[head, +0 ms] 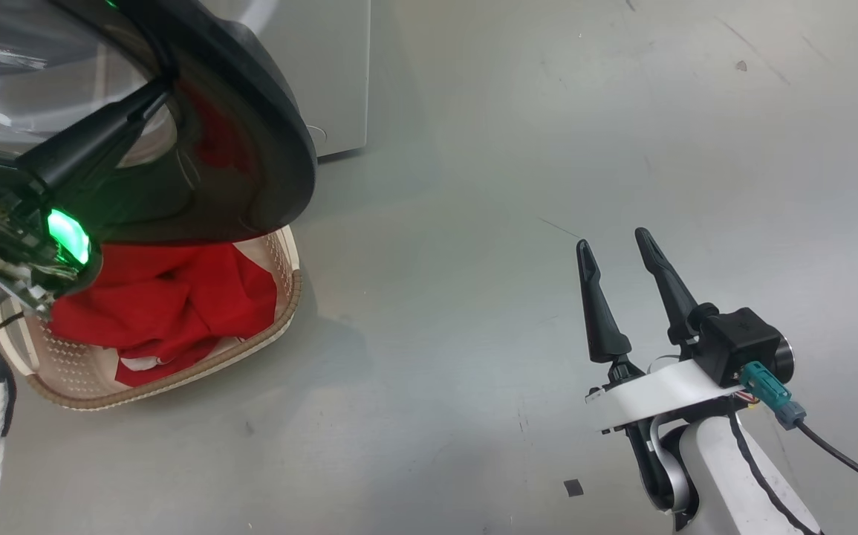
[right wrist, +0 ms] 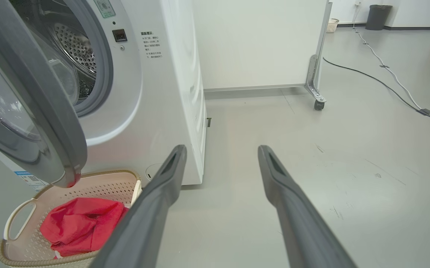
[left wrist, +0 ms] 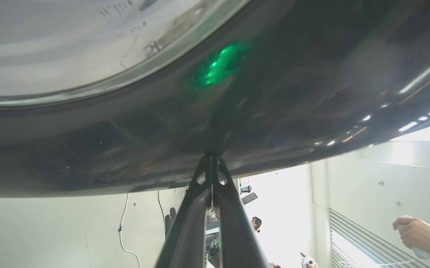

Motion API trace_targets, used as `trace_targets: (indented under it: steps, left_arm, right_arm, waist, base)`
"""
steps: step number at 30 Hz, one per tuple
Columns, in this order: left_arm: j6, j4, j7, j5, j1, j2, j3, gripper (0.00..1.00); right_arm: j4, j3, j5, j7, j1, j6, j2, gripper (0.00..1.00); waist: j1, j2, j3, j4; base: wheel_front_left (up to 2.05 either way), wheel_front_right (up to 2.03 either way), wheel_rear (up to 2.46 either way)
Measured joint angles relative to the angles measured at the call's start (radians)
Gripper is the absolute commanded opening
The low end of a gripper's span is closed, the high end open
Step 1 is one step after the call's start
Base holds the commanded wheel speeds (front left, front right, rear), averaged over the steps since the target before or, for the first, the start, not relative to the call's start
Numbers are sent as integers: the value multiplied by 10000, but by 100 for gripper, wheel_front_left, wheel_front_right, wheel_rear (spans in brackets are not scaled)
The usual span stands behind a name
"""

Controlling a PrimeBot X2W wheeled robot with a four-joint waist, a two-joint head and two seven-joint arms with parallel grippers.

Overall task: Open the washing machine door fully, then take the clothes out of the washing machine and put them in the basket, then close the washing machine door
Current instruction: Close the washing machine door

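The washing machine door (head: 265,111) hangs partly open over the basket (head: 139,399), its glossy black rim toward me. My left gripper (head: 157,96) is shut, its tips pressed against that rim (left wrist: 274,111) and holding nothing. In the left wrist view the left gripper (left wrist: 211,155) touches the rim at its tips. The red clothes (head: 169,297) lie in the cream basket (right wrist: 99,175), which stands in front of the washing machine (right wrist: 162,93). The drum (right wrist: 73,48) shows bare perforated metal. My right gripper (head: 613,241) is open and empty over the floor, to the right of the basket.
A white partition on a castor (right wrist: 317,102) stands behind the machine. Cables (right wrist: 386,82) run across the grey floor at right, with a dark bin (right wrist: 376,16) far back. A person's hand (left wrist: 419,234) holds a white controller near the wall.
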Motion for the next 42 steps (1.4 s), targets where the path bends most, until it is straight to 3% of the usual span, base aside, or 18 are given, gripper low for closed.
trace_targets:
  steps: [17,28,42]
  left_arm:
    - [-130,1684,-731,930,-1483,-274,-192,0]
    - [-370,2447,-629,805,-1662,-667,-293,0]
    - [-1162,2746,-261,209,-1120,-1016,-98,0]
  right_arm:
    - [-6,58,58,0,-121,-102,4,100]
    - [65,-8,115,0,-126,-173,4,100]
    - [192,-359,-33,0,-110,-247,2,100]
  waist:
    - [-1,0,97,-253]
    - [-1,0,-32,-92]
    - [-1,0,-382,532]
  base:
    - [0,0,0]
    - [0,0,0]
    - [0,0,0]
